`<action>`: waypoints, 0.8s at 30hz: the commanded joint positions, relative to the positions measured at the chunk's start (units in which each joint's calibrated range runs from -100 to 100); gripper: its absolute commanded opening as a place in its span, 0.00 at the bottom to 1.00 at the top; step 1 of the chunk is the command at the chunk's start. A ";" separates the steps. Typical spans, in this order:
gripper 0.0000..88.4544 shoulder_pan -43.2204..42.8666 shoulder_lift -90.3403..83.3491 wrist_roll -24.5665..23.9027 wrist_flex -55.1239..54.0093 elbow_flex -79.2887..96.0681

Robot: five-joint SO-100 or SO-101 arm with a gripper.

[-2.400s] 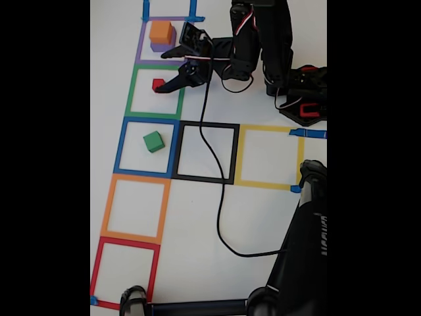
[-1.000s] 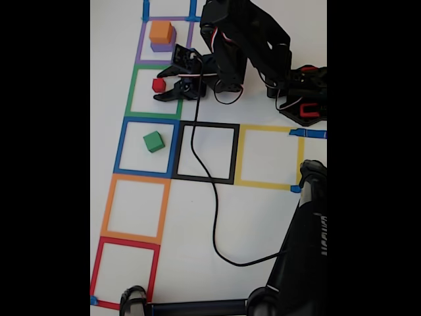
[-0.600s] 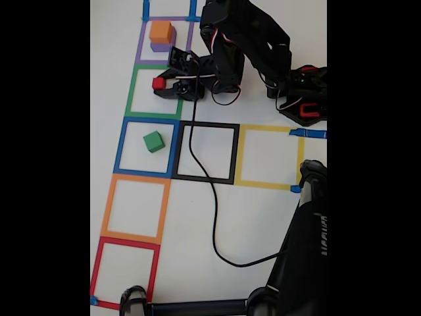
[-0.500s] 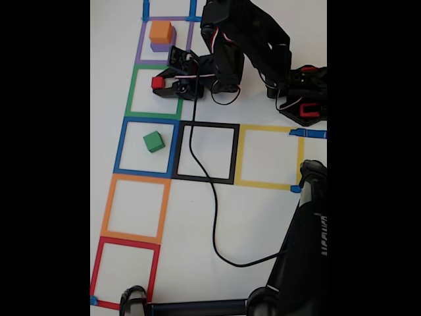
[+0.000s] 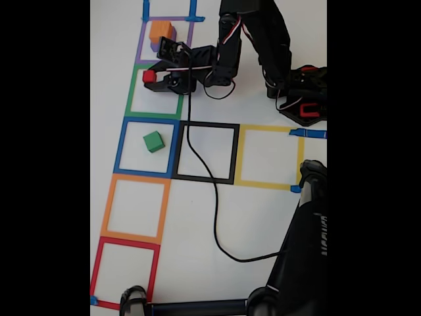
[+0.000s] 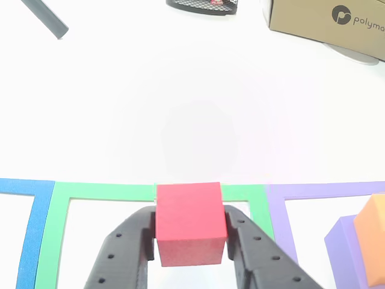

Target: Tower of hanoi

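While the black arm reaches across the white table, these lines record the scene view by view.

Fixed view, pincer: gripper [image 5: 150,76] closed narrowly onto the red cube [image 5: 149,76], one finger on each side of it.
Fixed view, cube's place: over the left edge of the green taped square [image 5: 156,92]; whether it touches the table cannot be told.
Fixed view, arm: black arm [image 5: 253,39] stretched from its base [image 5: 299,92] at the right, reaching leftward and low, with a black cable [image 5: 214,197] trailing from it down the table.
Fixed view, other blocks: orange block [image 5: 160,29] stacked on a purple block [image 5: 155,46] inside the purple taped square [image 5: 141,43]; green cube [image 5: 153,141] alone in the blue taped square [image 5: 122,146].
Fixed view, remaining squares: black square [image 5: 205,125], yellow square [image 5: 268,130], orange square [image 5: 136,178] and red square [image 5: 128,242].

Other view, pincer: gripper [image 6: 190,241] nearly shut around the red cube [image 6: 189,223], both black fingers [image 6: 123,253] pressed against its sides.
Other view, cube's place: in front of the green tape [image 6: 108,191], with blue tape [image 6: 33,235] to the left and purple tape [image 6: 289,198] to the right.
Other view, stack: orange block [image 6: 372,226] sitting on the purple block [image 6: 344,244] at the right edge.
Other view, writing: cardboard box [image 6: 325,21] at upper right, printed with a round logo and the letters "polyma", cut off by the frame.
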 commanded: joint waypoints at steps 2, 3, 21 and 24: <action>0.02 1.13 -15.24 0.36 12.30 0.00; 0.02 1.23 -17.99 0.36 15.21 0.00; 0.02 -7.88 -62.39 -7.59 106.87 -36.37; 0.02 -13.15 -63.28 -9.95 117.07 -46.09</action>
